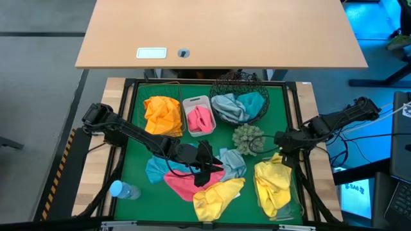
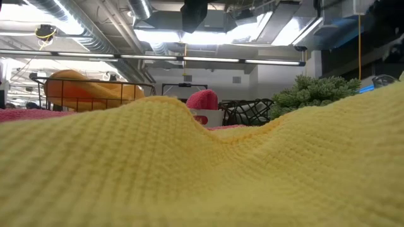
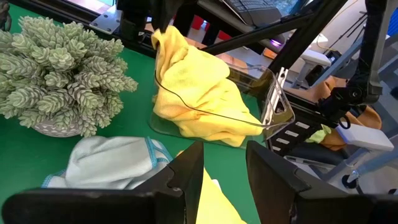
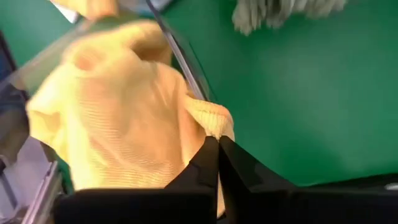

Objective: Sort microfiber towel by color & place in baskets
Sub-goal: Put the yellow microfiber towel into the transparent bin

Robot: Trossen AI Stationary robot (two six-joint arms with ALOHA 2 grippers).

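While the right gripper (image 4: 217, 144) pinches shut on a fold of the yellow towel (image 1: 273, 183) draped over the clear tray (image 3: 277, 102) rim, the left gripper (image 3: 224, 171) hovers partly open and empty above the loose towels (image 1: 199, 179) mid-mat; farther back stand the wire-grid basket (image 1: 138, 106), white tub (image 1: 196, 101) and round mesh basket (image 1: 241, 83)

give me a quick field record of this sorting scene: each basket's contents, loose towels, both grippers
wire-grid basket: orange towel
white tub: pink towel
round mesh basket: light blue and teal towels
clear tray: yellow towel
loose on mat: pink, blue, and yellow towels near front centre
left gripper: open, over the loose pile, holding nothing
right gripper: shut, at an edge of the tray's yellow towel
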